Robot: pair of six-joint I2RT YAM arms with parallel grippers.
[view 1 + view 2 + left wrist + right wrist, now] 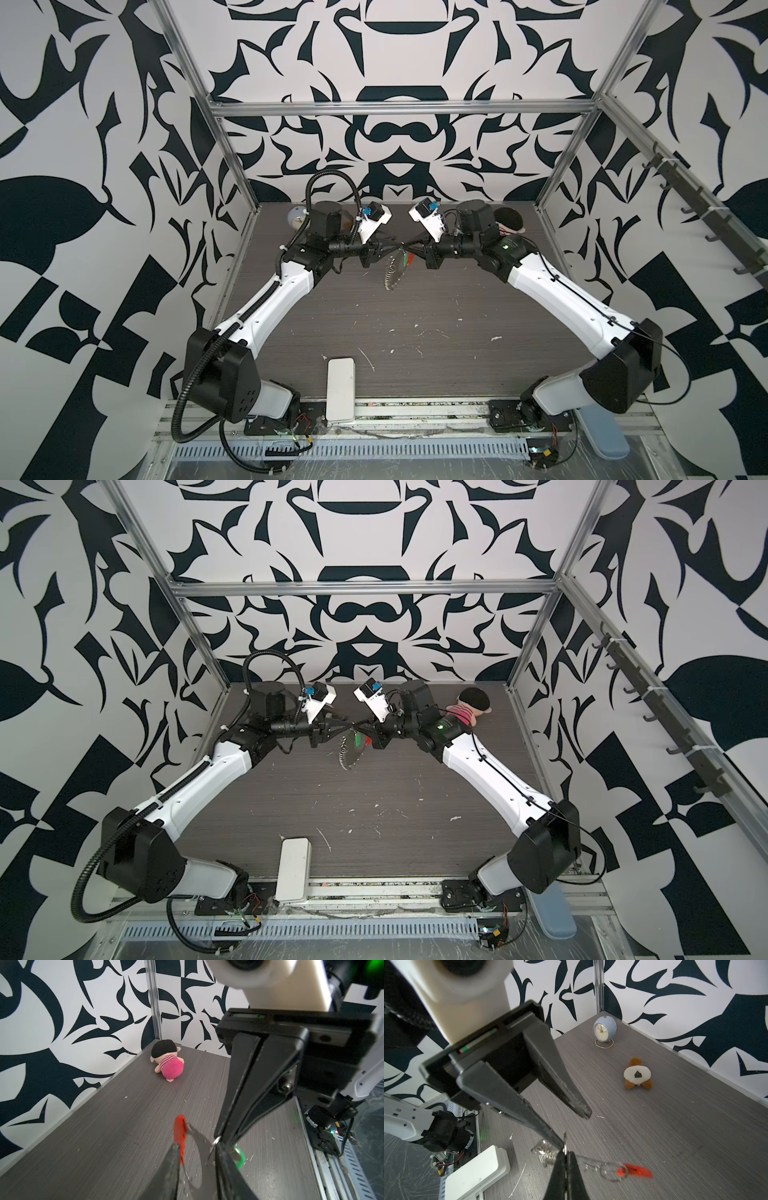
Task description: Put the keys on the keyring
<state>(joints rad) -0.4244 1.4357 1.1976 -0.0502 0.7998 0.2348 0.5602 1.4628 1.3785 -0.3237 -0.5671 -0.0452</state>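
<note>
Keyring (390,275) is held in the air over the far half of the bench (415,332), about midway between its left and right edges, where the two arms meet. The right gripper (566,1152) is clenched on one thin wire ring of it. The left gripper (574,1130) is seen with its jaws apart, one finger (533,1115) just beside that same ring and nothing clamped. The keyring is judged light but limp: linked silver rings that would swing and twist at any nudge, with a stiff red-orange bar (180,1132) at one end. Smooth wire is likely to slip between hard fingers, so hold is best taken flat across a single ring, or on the bar, where a broader face is offered. The key (240,1156), with its green head, is judged light and stiff, and the head is the part to be pinched. Much is hidden. The key is largely covered by a finger in the left wrist view and is not found in the right wrist view, so whether it is already threaded on a ring cannot be told. In both top views the hanging loop is small and smeared. In the right wrist view the bar and rings are blurred, and no opening in any ring can be made out.
</note>
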